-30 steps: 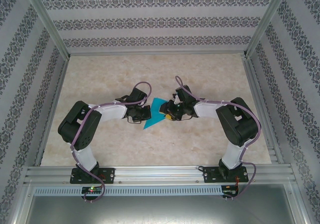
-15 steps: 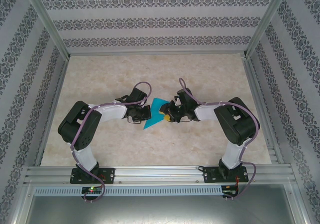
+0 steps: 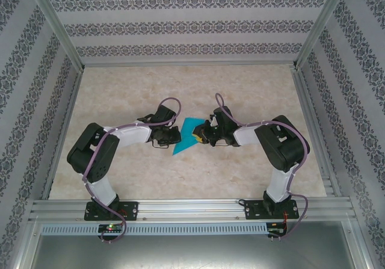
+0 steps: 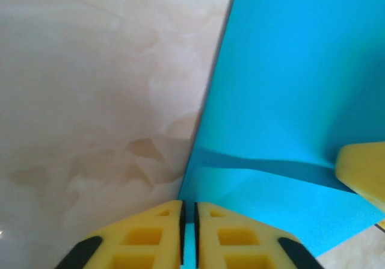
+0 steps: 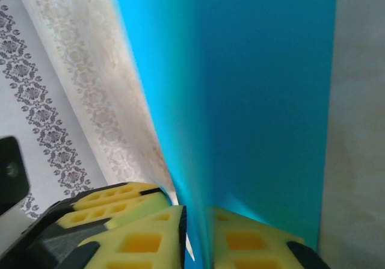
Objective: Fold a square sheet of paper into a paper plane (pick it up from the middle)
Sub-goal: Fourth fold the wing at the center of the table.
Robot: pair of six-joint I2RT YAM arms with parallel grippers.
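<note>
left gripper (image 4: 189,213) pinches paper (image 4: 283,70) | teal, folded, pointed | right gripper (image 5: 195,221) pinches it

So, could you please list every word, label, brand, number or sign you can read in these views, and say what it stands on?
None: no text can be read anywhere.
The teal paper is plain and unmarked.
The marbled table carries only veining, with no print.
The wallpaper bears bands of ornament, not letters or numbers.
</note>
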